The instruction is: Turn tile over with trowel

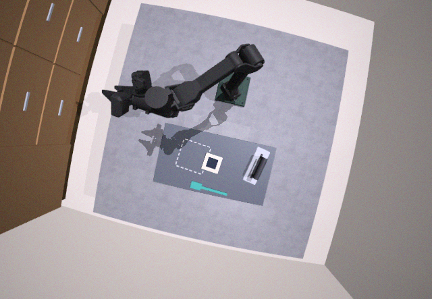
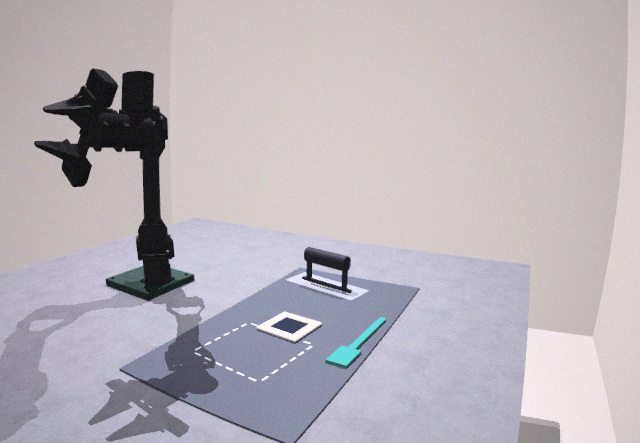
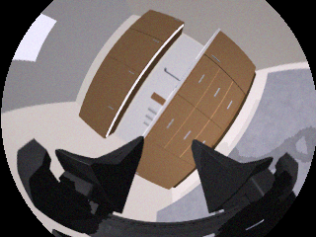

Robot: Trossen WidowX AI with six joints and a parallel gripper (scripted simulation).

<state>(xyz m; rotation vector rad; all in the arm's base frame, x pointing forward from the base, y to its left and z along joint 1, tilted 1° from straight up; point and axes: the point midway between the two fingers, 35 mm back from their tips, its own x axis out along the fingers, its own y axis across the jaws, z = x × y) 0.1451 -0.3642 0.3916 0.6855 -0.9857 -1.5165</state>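
A black 6-joint arm [image 1: 213,76] [image 2: 150,185] stood tall on its green base plate [image 1: 242,101] [image 2: 116,280], raised well above the bench [image 1: 296,114] [image 2: 465,324]. In the ext. view, its lower links rose nearly vert. before the wrist section turned sideways, approx. horiz.; from the top, the arm bent at the elbow and reached toward the brown cabinets [image 1: 34,62] [image 3: 207,99]. The end effector [image 1: 109,89] [image 2: 39,125] [image 3: 168,141] hung high, aimed away from the mat [image 1: 237,149] [image 2: 232,407], its 2 fingers apart w/ nothing between them. The wrist view looked out past both fingertips to the cabinets.

Below, the white-bordered tile [image 1: 212,162] [image 2: 289,324] lay flat on the mat, its dark sq. facing up. It covered part of 1 side of the dashed outline [image 1: 183,140] [image 2: 258,379], w/ most of the tile outside, on the side toward the black-handled tool [image 1: 259,167] [image 2: 327,258]. That tool stood upright on its pale, flat plate at 1 end of the mat.

The small teal trowel [image 1: 196,185] [image 2: 343,356] rested flat near the mat's long edge, apart from the tile, its handle pointing toward the tool's end of the mat. The arm's shadow fell across the bench & part of the mat.
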